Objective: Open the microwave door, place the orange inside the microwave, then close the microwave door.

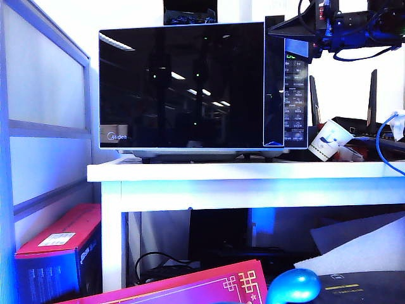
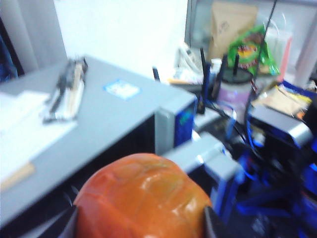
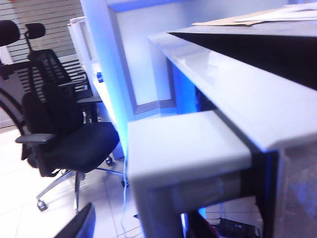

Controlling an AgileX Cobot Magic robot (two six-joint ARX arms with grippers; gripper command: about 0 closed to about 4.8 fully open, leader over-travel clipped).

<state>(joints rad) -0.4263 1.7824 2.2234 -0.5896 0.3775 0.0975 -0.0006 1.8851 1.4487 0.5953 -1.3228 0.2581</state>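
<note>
Your orange (image 2: 142, 198) sits clamped between the fingers of the left tool (image 2: 141, 225), held high beside the microwave (image 1: 202, 88), whose door (image 1: 180, 85) looks ajar. The orange is round, glossy and probably slippery, so keep the grip across its widest part. The right tool (image 3: 143, 225) is up by the handle side of the microwave door; its jaws cannot be judged.

Microwave (image 1: 202, 88) on table (image 1: 253, 172), cup (image 1: 330, 140) right of it
</note>
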